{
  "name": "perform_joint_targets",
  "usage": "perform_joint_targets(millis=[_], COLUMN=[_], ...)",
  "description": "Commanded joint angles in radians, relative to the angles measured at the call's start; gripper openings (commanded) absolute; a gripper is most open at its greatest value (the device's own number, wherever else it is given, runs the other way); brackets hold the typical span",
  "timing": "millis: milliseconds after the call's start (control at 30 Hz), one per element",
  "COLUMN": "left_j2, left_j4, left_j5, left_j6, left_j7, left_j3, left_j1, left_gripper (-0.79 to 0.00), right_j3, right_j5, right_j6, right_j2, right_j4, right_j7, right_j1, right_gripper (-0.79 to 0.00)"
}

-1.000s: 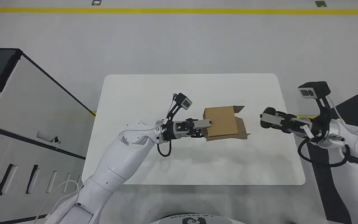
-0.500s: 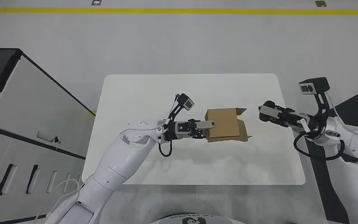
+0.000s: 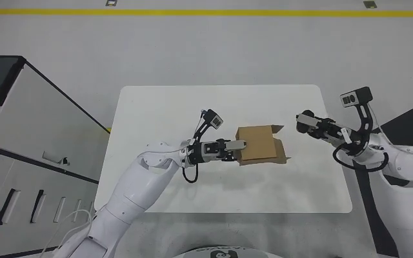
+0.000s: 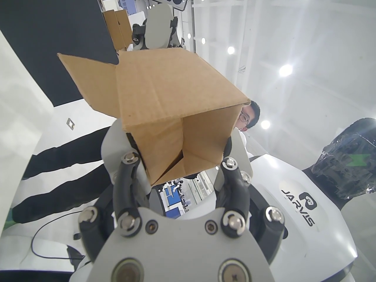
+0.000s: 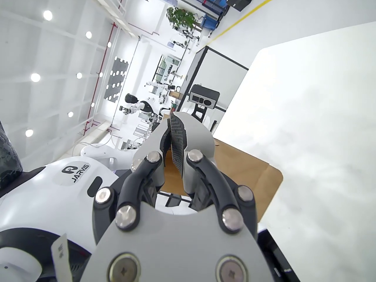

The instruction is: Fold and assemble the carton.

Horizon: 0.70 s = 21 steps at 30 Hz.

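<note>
Change: the right gripper (image 3: 302, 122) has moved toward the far side of the tabletop (image 3: 193, 109) and now sits off the far right corner of the carton (image 3: 260, 144). The carton and the left gripper (image 3: 237, 147) have shifted slightly toward the right arm.
Carton: brown cardboard, partly opened into a box shape, at the middle of the white tabletop and a little right of centre. From the top view I cannot tell whether it rests on the surface or is held just above it.
Flap: one loose flap (image 3: 277, 129) sticks out at the carton's far right corner. The left wrist view shows it as a wide panel (image 4: 88, 80) angled away from the body of the carton (image 4: 170, 95).
Left gripper: it grasps the carton at its near-left end. In the left wrist view (image 4: 176, 145) the fingers (image 4: 117, 139) stand on either side of the open cardboard end, looking into the hollow interior.
Right gripper: clenched and holding nothing. Its wrist view (image 5: 173, 130) shows the two textured pads (image 5: 177, 136) pressed together. It is near the carton (apart from it, not touching), and a brown flap (image 5: 243, 168) lies just beyond its fingers.
Tabletop: white with rounded corners (image 5: 308, 112).
Surroundings: a dark-edged cabinet (image 3: 39, 122) stands to the left of the tabletop, and a yellow line (image 3: 206, 11) runs across the floor beyond it.
</note>
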Motion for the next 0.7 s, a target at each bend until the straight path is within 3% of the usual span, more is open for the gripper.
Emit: perform_joint_targets(millis=[0, 667], left_j2=[0.000, 0.002], left_j4=[-0.002, -0.029], left_j5=[0.001, 0.009], left_j6=[0.001, 0.005], left_j7=[0.000, 0.000], left_j3=[-0.001, 0.002], left_j1=[0.002, 0.020], left_gripper=[-0.785, -0.785], right_j3=[-0.022, -0.132], right_j5=[0.002, 0.010], right_j6=[0.000, 0.039], right_j2=[-0.002, -0.008], right_j4=[0.006, 0.035], right_j7=[-0.001, 0.106], right_j1=[0.015, 0.078], right_gripper=[-0.785, -0.785])
